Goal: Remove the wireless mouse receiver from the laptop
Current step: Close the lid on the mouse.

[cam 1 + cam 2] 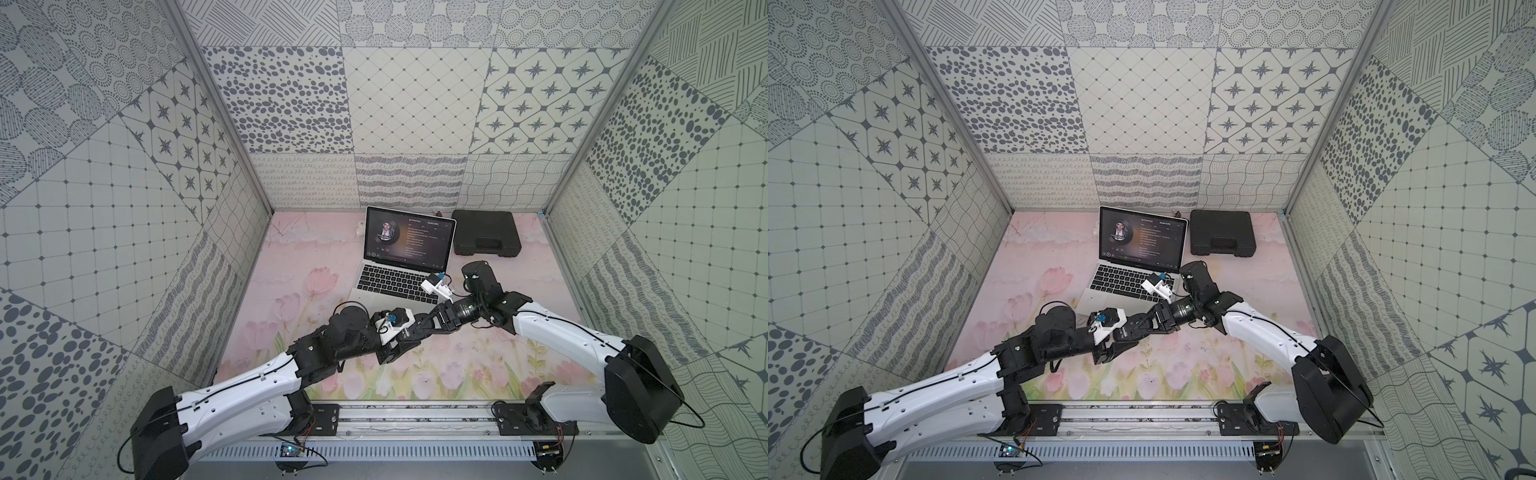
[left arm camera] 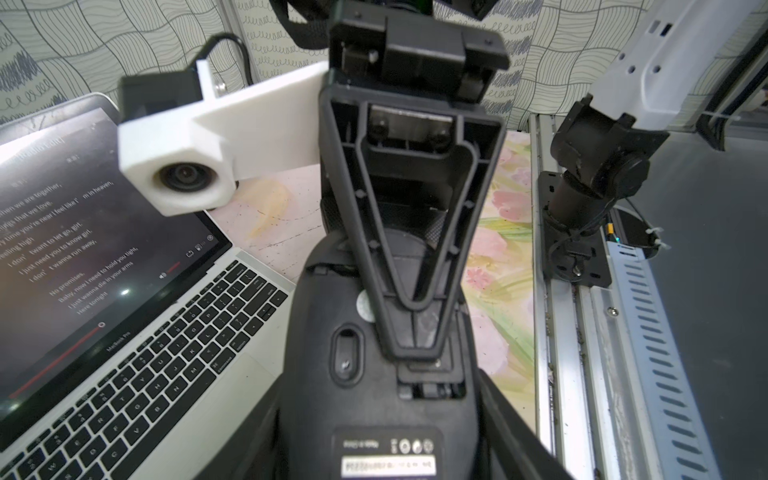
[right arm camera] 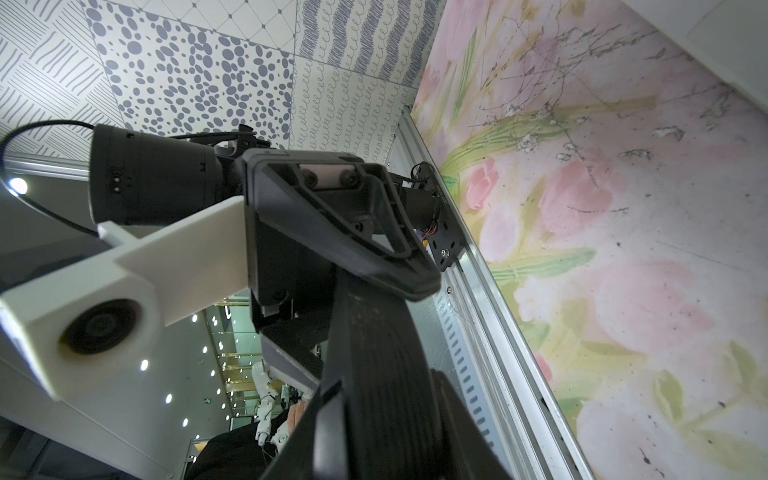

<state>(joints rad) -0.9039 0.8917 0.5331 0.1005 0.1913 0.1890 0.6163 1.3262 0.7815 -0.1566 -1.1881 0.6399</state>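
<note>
right gripper is clamped on the black mouse, with one finger lying flat along the mouse's upturned underside and the other hidden behind it. the wireless mouse receiver is too small to pick out in any view, so i cannot tell where it sits; in both top views the right edge of the laptop is partly covered by the right arm's wrist camera. the laptop stands open toward the back of the mat, its screen lit with a round portrait and lines of text and its keyboard facing the arms. just in front of its near right corner the two arms meet above the mat with the mouse off the surface, its label showing in the left wrist view. left gripper straddles the mouse by its sides with the jaws partly apart; whether they press on it i cannot tell. a black plastic case with a moulded handle lies flat to the right of the laptop's screen, near it but apart. a pink tulip mat covers the floor between the patterned walls
</note>
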